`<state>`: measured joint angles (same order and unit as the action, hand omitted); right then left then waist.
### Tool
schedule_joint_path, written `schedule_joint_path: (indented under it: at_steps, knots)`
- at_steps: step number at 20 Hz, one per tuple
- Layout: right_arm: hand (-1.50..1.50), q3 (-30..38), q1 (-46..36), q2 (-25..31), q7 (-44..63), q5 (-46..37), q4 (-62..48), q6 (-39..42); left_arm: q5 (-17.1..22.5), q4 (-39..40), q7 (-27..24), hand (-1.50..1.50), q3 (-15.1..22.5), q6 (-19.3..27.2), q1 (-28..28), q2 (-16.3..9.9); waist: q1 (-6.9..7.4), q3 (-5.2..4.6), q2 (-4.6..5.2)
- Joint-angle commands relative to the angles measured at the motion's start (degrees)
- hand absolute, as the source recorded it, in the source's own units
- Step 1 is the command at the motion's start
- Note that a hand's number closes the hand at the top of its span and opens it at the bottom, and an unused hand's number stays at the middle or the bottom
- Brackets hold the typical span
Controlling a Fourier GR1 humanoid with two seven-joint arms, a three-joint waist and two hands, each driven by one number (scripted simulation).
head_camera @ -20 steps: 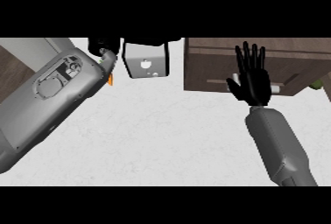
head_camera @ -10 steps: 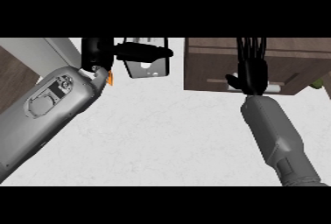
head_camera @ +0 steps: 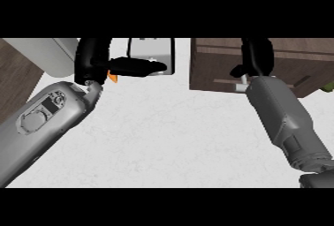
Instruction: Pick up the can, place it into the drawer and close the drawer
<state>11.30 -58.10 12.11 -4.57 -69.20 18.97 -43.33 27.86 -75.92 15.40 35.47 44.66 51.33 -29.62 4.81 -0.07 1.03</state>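
A boxy thing, pale grey-white, stands at the counter's far edge in the upper middle of the head view. My left hand is just to its left, and black fingers curl across the boxy thing's lower front, hiding that part. The brown wooden drawer fills the upper right. My right hand lies over the drawer's left part, fingers running straight up out of view, holding nothing. Its grey forearm slants down to the lower right.
Something small and orange peeks out below my left hand. A pale grey block sits at the upper left beside a dark brown surface. A green thing shows at the right edge. The white counter spreads between my forearms.
My left hand has drawn back toward me and a little to the left, its fingers now across the boxy thing. My right hand has moved forward over the drawer, so its fingertips have left the view.
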Motion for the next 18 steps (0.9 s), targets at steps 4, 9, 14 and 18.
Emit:
schedule_joint_path:
  at_steps: [4, 9, 14, 18]
  knots:
    - [-1.50, 2.21, -6.06, 0.44, -1.75, 1.52, -4.49, -0.20, -0.41, -2.21, -1.28, -1.50, -1.95, -1.36, -3.51, -1.89, 1.14, 0.21, 1.02]
    - [-1.50, 6.12, -6.67, -2.46, -8.52, 7.18, -3.21, 0.66, -1.88, -4.22, -2.01, -1.50, -0.94, -0.38, -5.43, -0.91, 0.88, 0.35, 0.83]
    - [-1.50, 12.99, -9.17, -4.14, -13.99, 15.79, -1.00, 4.89, -1.48, -4.22, -2.34, -1.50, -1.51, -0.65, -6.84, -0.38, 0.32, 0.39, 0.56]
    - [-1.50, 16.77, -8.67, -4.29, -19.12, 20.44, -0.65, 7.65, -1.91, -5.50, -1.91, -1.50, -2.05, -1.49, -7.74, -2.30, -0.23, 0.34, 0.24]
